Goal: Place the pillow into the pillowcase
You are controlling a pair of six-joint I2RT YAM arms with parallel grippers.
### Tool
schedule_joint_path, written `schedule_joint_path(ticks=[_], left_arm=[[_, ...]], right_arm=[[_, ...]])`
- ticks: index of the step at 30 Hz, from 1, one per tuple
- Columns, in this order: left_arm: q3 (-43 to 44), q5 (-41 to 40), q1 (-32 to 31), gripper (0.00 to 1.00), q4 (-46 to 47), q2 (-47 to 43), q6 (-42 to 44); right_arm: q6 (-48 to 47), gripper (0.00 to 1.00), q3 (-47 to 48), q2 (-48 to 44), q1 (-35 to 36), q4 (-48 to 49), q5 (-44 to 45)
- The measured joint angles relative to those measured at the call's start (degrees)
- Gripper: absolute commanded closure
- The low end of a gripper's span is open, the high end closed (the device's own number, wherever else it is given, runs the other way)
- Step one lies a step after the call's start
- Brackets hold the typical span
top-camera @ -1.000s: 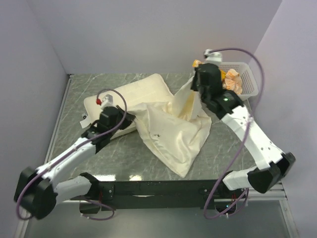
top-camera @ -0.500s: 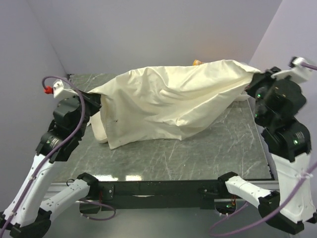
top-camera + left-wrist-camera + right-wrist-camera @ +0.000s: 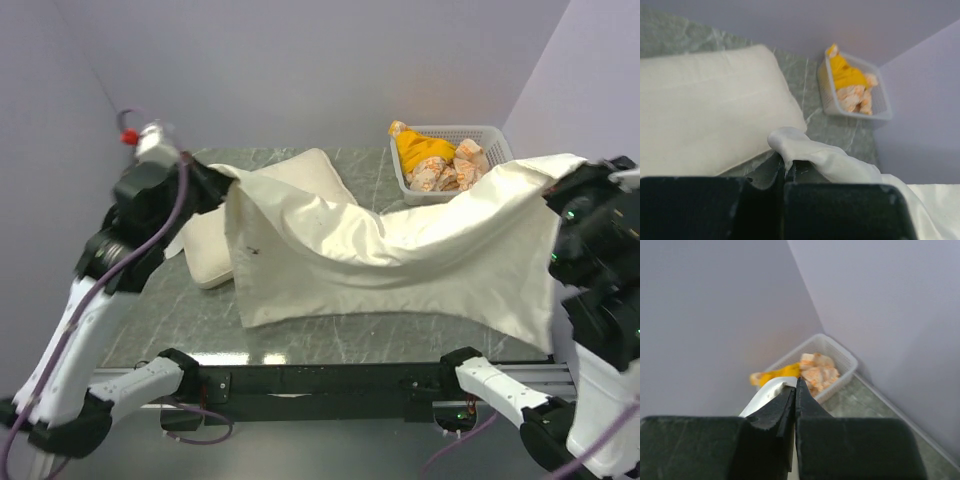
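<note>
The left hand (image 3: pixel 208 185) is clenching one corner of the single pillowcase (image 3: pixel 400 250) above the left of the counter (image 3: pixel 390 335). The right hand (image 3: pixel 572 190) is pinching another corner high at the right edge, so the cloth is hanging between the two hands. The one pillow (image 3: pixel 300 172) is lying on the counter just beside the left hand, partly under the cloth. One basket (image 3: pixel 500 135) is sitting at the back right.

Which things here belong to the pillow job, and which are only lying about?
Part of the job: pillow; pillowcase; left gripper and right gripper, each shut on the pillowcase.
Only lying about: white basket, with a yellow item and orange-white items in it.
</note>
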Motion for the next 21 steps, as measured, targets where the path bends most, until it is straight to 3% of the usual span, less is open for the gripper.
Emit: schedule_joint_path(ticks=[1,4,6,8,11,12,14,15,17,20,21], left_arm=[[0.0,1.9,0.0,0.99,0.1,3.5,0.0],[-1.3,6.1,0.0,0.99,2.5,12.8,-0.1],[-4.2,8.6,0.0,0.99,4.8,19.7,-0.4],[-6.9,10.1,0.0,0.99,5.6,25.0,-1.0],[-9.2,10.9,0.0,0.94,5.5,30.9,-1.7],[-9.3,10.9,0.1,0.85,5.5,32.1,-1.8],[-9.3,10.9,0.1,0.82,6.1,33.0,-1.9],[-9.3,10.9,0.1,0.75,6.6,33.1,-2.1],[-9.3,10.9,0.3,0.61,8.2,32.9,-2.3],[-9.3,10.6,0.9,0.49,9.8,32.9,-2.9],[-9.3,10.5,1.4,0.39,10.3,32.9,-3.0]], right_arm=[[-0.2,0.95,-1.8,0.8,-1.5,0.8,-0.2],[0.5,0.75,-8.9,6.1,-8.4,3.3,-3.5],[2.2,0.41,-12.9,13.1,-11.6,4.5,-6.7],[4.4,0.18,-14.7,20.3,-12.9,5.0,-9.4],[6.6,0.03,-18.9,32.2,-13.4,5.8,-15.0],[7.5,0.00,-21.1,34.3,-13.4,5.9,-16.7],[8.6,0.00,-26.5,35.1,-12.9,5.8,-19.8],[8.8,0.00,-28.2,34.4,-12.7,5.6,-20.4],[9.4,0.00,-30.4,31.5,-11.8,5.6,-21.5],[10.2,0.00,-32.3,25.1,-9.2,8.7,-22.4],[10.5,0.00,-33.9,22.1,-8.0,10.4,-22.8]])
